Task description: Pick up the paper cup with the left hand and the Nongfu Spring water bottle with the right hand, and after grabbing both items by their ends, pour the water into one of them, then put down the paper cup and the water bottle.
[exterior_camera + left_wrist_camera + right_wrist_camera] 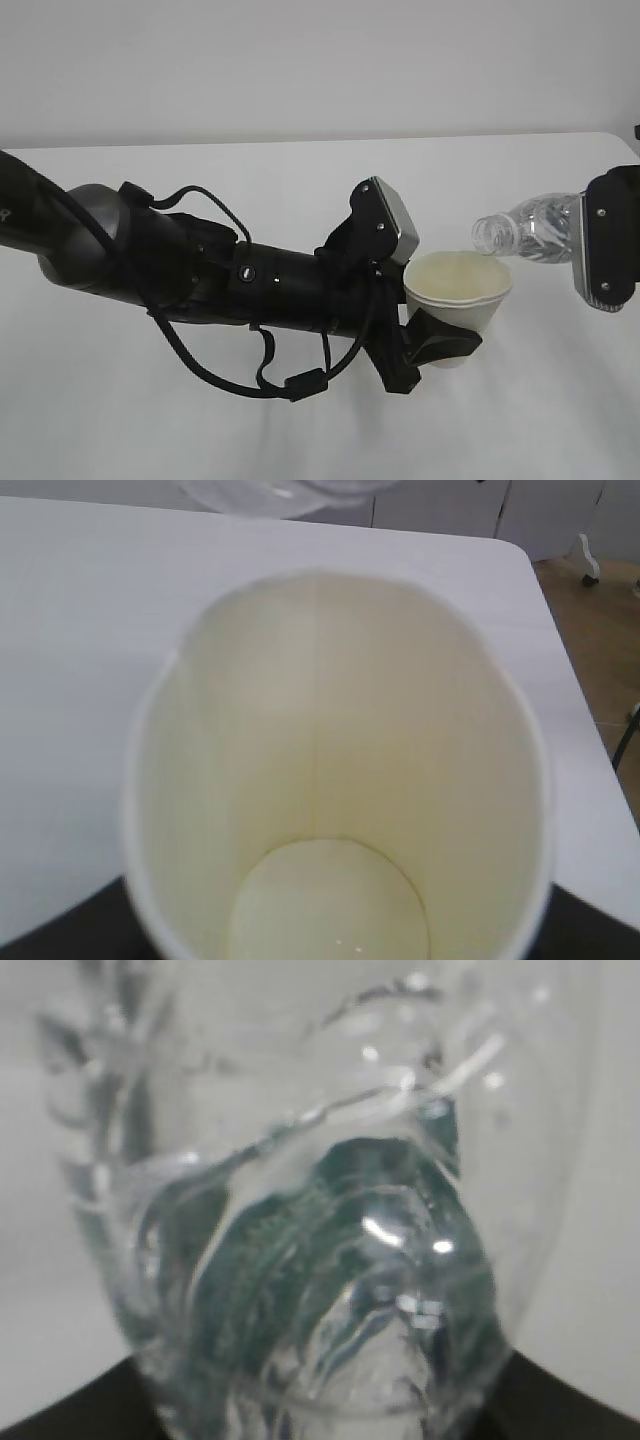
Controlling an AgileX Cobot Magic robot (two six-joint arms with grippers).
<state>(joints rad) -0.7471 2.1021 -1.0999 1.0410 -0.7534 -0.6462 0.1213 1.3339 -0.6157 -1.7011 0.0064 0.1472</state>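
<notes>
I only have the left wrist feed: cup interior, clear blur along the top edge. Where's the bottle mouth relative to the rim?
Observer: On the exterior view the Nongfu Spring water bottle lies nearly horizontal, mouth just above the far-right rim of the paper cup.
Operator: Who's holding it?
Observer: The right hand, gripping the bottle's rear end at the frame's right edge.
Operator: Cup grip?
Observer: The left hand has its jaws around the cup's lower part; the cup is off the table.
Operator: Water left in the bottle?
Observer: The right wrist view shows clear liquid inside; I see no stream.
</notes>
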